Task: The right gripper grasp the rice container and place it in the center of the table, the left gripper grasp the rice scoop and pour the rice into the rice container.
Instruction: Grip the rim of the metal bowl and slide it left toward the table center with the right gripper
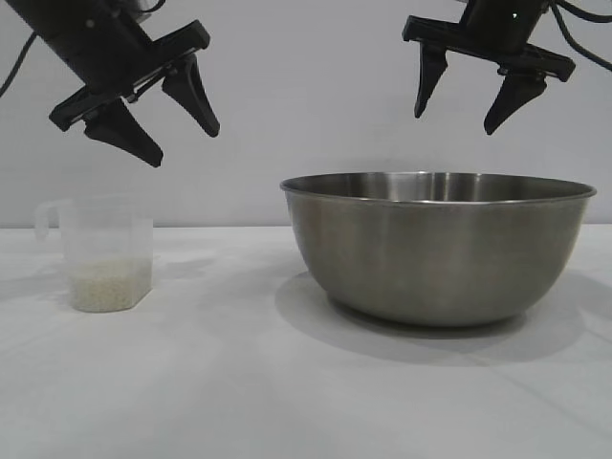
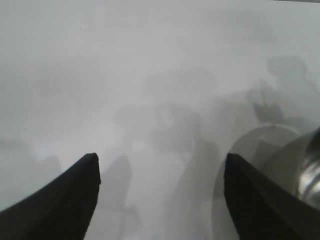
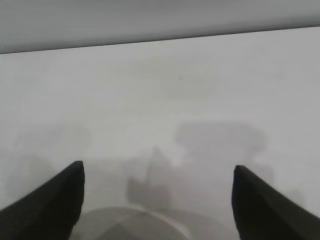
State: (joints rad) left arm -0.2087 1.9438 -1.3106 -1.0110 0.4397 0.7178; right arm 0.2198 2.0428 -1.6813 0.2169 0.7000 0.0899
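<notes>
Steel rice container (image 1: 438, 251) waits under the wide right pincer (image 1: 470, 107); its thin rim could slip, while the left pincer (image 1: 158, 110) gapes wide above the rice scoop (image 1: 103, 253).

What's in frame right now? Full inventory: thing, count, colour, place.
rice container: 1, brushed steel, on the table, right of centre in the exterior view
rice scoop: 1, clear plastic, upright on the table at left, apart from the bowl
rice: 1 small heap, off-white, in the scoop's bottom
table: 1, white
left gripper: 1, black, open, in the air above the scoop
right gripper: 1, black, open, in the air above the bowl
</notes>
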